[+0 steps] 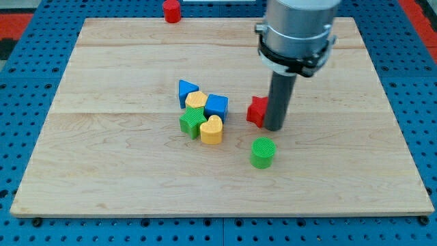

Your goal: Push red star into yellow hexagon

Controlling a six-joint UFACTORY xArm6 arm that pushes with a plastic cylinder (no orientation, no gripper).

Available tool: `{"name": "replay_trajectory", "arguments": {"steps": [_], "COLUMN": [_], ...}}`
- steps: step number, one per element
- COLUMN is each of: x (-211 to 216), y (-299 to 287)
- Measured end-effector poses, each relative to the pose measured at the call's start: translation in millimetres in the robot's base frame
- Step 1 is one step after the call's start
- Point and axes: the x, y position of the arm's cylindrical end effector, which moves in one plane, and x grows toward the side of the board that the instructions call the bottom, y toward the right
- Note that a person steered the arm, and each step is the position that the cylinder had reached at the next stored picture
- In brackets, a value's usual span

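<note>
The red star (pixel 257 111) lies near the board's middle, partly hidden behind my rod. My tip (pixel 274 128) stands right against the star's right side. The yellow hexagon (pixel 196 100) sits to the star's left in a tight cluster, with a blue cube (pixel 217 105) between the two.
The cluster also holds a blue triangle (pixel 187 90), a green block (pixel 192 123) and a yellow heart (pixel 212 130). A green cylinder (pixel 262 152) stands below the tip. A red cylinder (pixel 171 11) stands at the wooden board's (pixel 102 171) top edge.
</note>
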Motion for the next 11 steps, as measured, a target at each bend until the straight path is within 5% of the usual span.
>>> {"name": "replay_trajectory", "arguments": {"steps": [2, 5, 8, 11], "x": [-38.5, -84.5, -85.9, -75.5], "y": [-39.9, 12.0, -71.3, -11.7]}}
